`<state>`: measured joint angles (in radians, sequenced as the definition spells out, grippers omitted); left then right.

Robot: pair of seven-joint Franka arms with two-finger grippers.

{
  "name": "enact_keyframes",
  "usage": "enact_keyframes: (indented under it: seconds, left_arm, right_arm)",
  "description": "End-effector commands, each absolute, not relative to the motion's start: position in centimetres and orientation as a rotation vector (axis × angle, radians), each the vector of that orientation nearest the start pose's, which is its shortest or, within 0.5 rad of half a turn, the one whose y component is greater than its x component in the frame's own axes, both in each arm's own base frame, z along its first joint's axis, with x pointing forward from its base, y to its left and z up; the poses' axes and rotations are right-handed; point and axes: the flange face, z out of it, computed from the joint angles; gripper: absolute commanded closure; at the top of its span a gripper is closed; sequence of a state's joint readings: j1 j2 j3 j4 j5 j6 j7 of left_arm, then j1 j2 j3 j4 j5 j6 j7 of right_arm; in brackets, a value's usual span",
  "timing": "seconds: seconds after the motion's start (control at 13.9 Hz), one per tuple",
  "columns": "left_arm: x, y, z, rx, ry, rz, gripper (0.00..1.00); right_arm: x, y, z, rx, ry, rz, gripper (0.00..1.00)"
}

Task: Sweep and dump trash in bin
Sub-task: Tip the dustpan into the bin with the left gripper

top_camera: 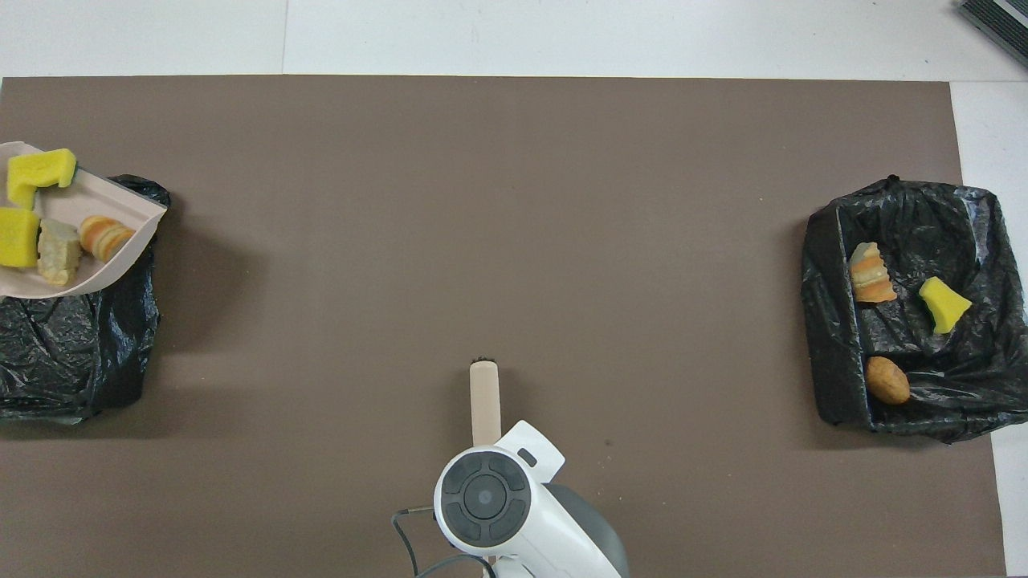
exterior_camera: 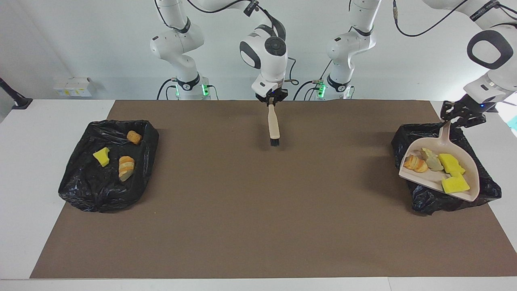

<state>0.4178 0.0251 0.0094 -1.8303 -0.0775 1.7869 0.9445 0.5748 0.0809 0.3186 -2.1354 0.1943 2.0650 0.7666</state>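
Four scraps of trash (exterior_camera: 438, 167) lie in the beige dustpan (exterior_camera: 464, 155), which hangs tilted over the black-lined bin (exterior_camera: 482, 139) at the left arm's end of the desk (exterior_camera: 258, 210). The left gripper (exterior_camera: 460, 117) is clenched on its handle, above the pan, whose long axis slopes down toward its open lip. The right gripper (exterior_camera: 272, 99) is moving, grasping the brush (exterior_camera: 274, 127) over the desk's middle; three more scraps lie in the other bin (exterior_camera: 80, 178).

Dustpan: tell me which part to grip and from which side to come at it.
Grip the handle, the narrow stem rising from the dustpan toward the robots; come from above, as the left gripper does, shut on it. The pan hangs over the bin and carries four scraps, so gripping its rim would likely spill them. The right gripper holds the brush over the mat.
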Motion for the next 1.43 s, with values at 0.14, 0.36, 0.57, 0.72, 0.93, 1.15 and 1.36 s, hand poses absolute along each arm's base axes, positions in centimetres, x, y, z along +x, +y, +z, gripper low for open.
enact_keyframes:
  seconds: [0.14, 0.36, 0.57, 0.72, 0.93, 1.15, 1.36]
  left_arm:
    - [49.8, 31.5, 51.0, -3.074, 0.824, 0.123, 1.00]
    - [50.7, 32.9, 52.3, -2.928, 0.960, 0.331, 1.00]
    - [51.9, 31.5, 52.5, -2.758, 1.129, 0.466, 1.00]
    - [52.1, 31.8, 52.8, -2.652, 1.256, 0.511, 1.00]
    - [53.8, 29.1, 53.5, -2.460, 1.390, 0.632, 1.00]
    - [55.1, 27.1, 54.7, -2.254, 1.411, 0.764, 1.00]
    - [56.7, 24.4, 55.6, -2.073, 1.434, 0.850, 1.00]
  right_arm:
    - [33.1, 42.6, 34.3, -3.097, 0.013, 0.408, 1.00]
    - [33.1, 42.6, 33.5, -3.101, 0.014, 0.430, 1.00]
    - [33.4, 42.5, 33.5, -3.112, 0.006, 0.438, 0.09]
    - [33.5, 42.8, 34.1, -3.115, -0.002, 0.436, 0.00]
    - [34.1, 42.9, 36.0, -3.124, -0.008, 0.464, 0.00]
    - [35.6, 42.0, 39.7, -3.148, -0.030, 0.459, 0.00]
    - [38.4, 39.9, 44.0, -3.155, -0.078, 0.453, 0.00]
